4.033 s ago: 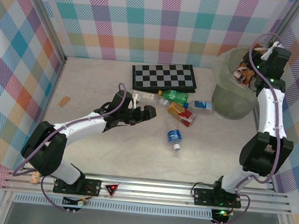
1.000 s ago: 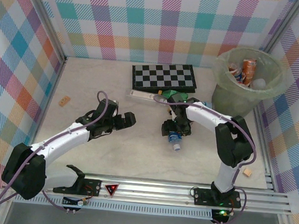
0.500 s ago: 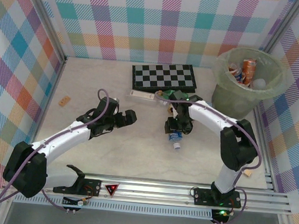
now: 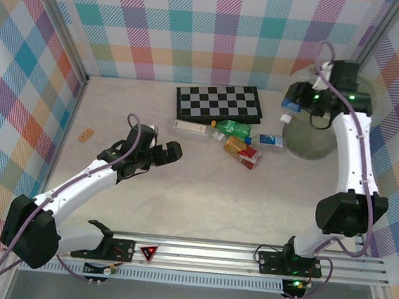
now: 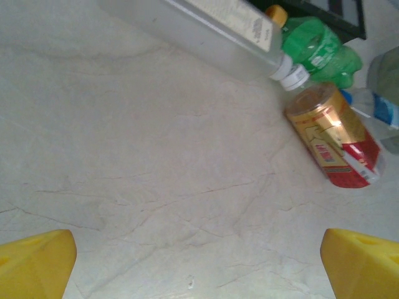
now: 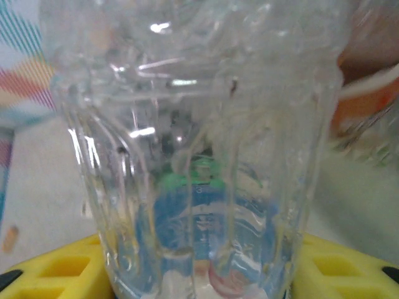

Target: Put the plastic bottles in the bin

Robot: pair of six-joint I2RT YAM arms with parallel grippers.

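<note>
Right claw (image 4: 302, 101) is clamped on a clear blue-labelled bottle (image 4: 292, 107), which sits between the yellow fingers (image 6: 56, 274). It is held at the left rim of the bin (image 4: 305, 142), white cap pointing outward.

Judgement: move it inward until the whole bottle hangs over the lined opening, then release. Dropped here, it may strike the rim and fall to the counter (image 4: 181, 190).

Left claw (image 4: 173, 152) hovers spread wide and empty, near four bottles (image 4: 233, 129) lying beside the checkerboard (image 4: 219, 102).

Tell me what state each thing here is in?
Left tool, open and empty.
Right tool, shut on the carried bottle, held aloft.
Bin, upright.
Green bottle, lying on its side.
Red-gold bottle, lying on its side.
Long clear bottle, lying, capped.
Small blue-labelled bottle, lying.
</note>
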